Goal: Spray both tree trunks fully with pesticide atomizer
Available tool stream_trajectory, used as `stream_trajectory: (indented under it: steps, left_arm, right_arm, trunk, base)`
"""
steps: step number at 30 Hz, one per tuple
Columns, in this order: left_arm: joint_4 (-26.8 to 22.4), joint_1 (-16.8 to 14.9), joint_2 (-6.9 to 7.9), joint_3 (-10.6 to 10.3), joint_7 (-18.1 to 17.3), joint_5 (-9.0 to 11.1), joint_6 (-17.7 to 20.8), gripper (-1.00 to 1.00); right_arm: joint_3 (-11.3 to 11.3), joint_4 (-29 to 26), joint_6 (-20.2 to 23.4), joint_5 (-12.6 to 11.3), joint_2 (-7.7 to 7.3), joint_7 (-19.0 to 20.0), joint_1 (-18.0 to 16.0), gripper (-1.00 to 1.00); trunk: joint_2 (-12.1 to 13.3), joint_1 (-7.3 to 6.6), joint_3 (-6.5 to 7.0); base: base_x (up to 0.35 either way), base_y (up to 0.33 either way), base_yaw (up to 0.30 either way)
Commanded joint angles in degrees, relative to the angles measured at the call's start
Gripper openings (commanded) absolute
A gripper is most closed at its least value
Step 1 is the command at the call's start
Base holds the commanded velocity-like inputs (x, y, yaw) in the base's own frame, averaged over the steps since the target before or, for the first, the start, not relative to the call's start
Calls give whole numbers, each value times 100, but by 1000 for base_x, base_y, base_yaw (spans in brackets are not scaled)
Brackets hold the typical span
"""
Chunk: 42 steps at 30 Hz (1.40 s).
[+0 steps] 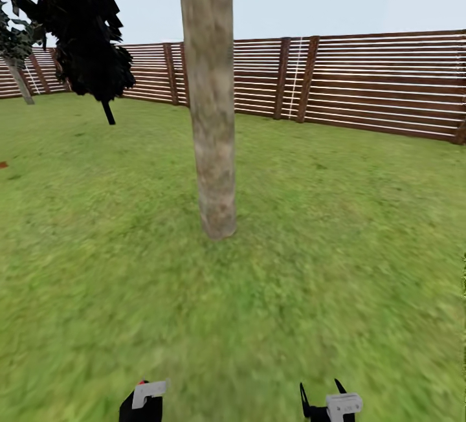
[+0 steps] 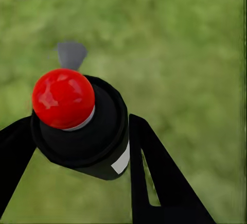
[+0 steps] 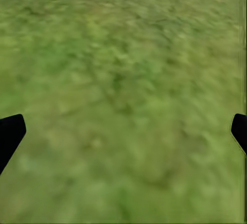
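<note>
left gripper | jaws clamped on atomizer || right gripper | jaws spread wide, nothing held

Flat, even daylight everywhere, no real cast shadows on the grass. Grass texture smears into blur up close. Fence lines bow slightly. Small glossy highlight on the red cap.

Pesticide atomizer between left fingers
</note>
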Motion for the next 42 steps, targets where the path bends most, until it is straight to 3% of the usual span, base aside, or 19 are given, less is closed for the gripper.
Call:
stream_trajectory:
  steps: [1, 8, 21, 24, 26, 28, 29, 30, 31, 32, 33, 34, 35, 36, 38, 40, 42]
  left_arm:
    - [-1, 0, 0, 1, -2, -1, 0, -100]
    - [1, 2, 0, 2, -2, -1, 0, -100]
    - [-45, -85, -1, -56, -22, -65, 92, -100]
    - [-44, -94, 18, -74, -41, -194, 89, -100]
    - [-43, -119, 43, -85, -120, -444, 110, -100]
    - [-38, -280, 136, -132, -580, -999, 139, -100]
    - [-35, -387, 303, -142, -1389, -1536, 158, -100]
    - [-35, -486, 480, -140, -2162, -1903, 172, -100]
    - [-29, -627, 654, -139, -2922, -2116, 199, -100]
    - [-30, -724, 766, -143, -3419, -2198, 270, -100]
    - [-42, -865, 902, -147, -4194, -2331, 549, -100]
    - [-47, -956, 938, -151, -4540, -2457, 692, -100]
    - [-45, -1054, 955, -153, -4828, -2677, 781, -100]
    - [-44, -1150, 955, -151, -5095, -3136, 854, -100]
    - [-41, -1256, 921, -141, -5261, -3700, 1013, -100]
    - [-42, -1315, 892, -144, -5316, -3905, 1239, -100]
    - [-39, -1331, 877, -154, -5351, -3972, 1317, -100]
  right_arm:
    - [1, 0, 2, 0, 0, 0, 0, 100]
    - [1, 0, 0, 0, 0, 8, 0, 100]
    - [-15, -103, 33, 29, -7, -1, 2, 100]
    - [-10, -501, 586, 157, -2, 5, -102, 100]
    - [-5, -1117, 1356, 303, 12, 13, -232, 100]
    - [12, -1922, 2412, 730, 79, 115, -294, 100]
    - [74, -2394, 3134, 1349, 175, 714, -315, 100]
    - [104, -2688, 3571, 1746, 217, 1492, -362, 100]
    - [111, -2916, 3849, 1919, 234, 2261, -499, 100]
    - [111, -3010, 3958, 1978, 240, 2706, -617, 100]
    - [115, -3084, 4041, 2019, 244, 3289, -829, 100]
    - [115, -3102, 4061, 2029, 247, 3570, -933, 100]
    - [116, -3111, 4075, 2034, 248, 3861, -1007, 100]
    - [116, -3116, 4084, 2040, 252, 4185, -1067, 100]
    - [116, -3124, 4089, 2046, 254, 4394, -1154, 100]
    - [123, -3134, 4090, 2049, 255, 4564, -1204, 100]
    - [131, -3137, 4090, 2056, 255, 4802, -1217, 100]
  trunk:
    - [0, 0, 0]
    - [0, 0, 0]
    - [0, 0, 0]
    - [0, 0, 0]
    - [0, 0, 0]
    - [0, 0, 0]
    - [0, 0, 0]
    - [0, 0, 0]
    - [0, 0, 0]
    - [0, 0, 0]
    - [0, 0, 0]
    - [0, 0, 0]
    - [0, 0, 0]
    - [0, 0, 0]
    - [0, 0, 0]
    - [0, 0, 0]
    - [0, 0, 0]
  base:
    - [339, 0, -257]
    - [339, 1, -225]
    - [314, 127, -8]
    - [50, 37, 0]
    - [9, 7, 0]
    - [3, 2, 0]
    - [0, 0, 0]
    - [0, 0, 0]
    - [0, 0, 0]
    - [0, 0, 0]
    - [0, 0, 0]
    - [0, 0, 0]
    - [0, 0, 0]
    - [0, 0, 0]
    - [0, 0, 0]
    - [0, 0, 0]
    - [0, 0, 0]
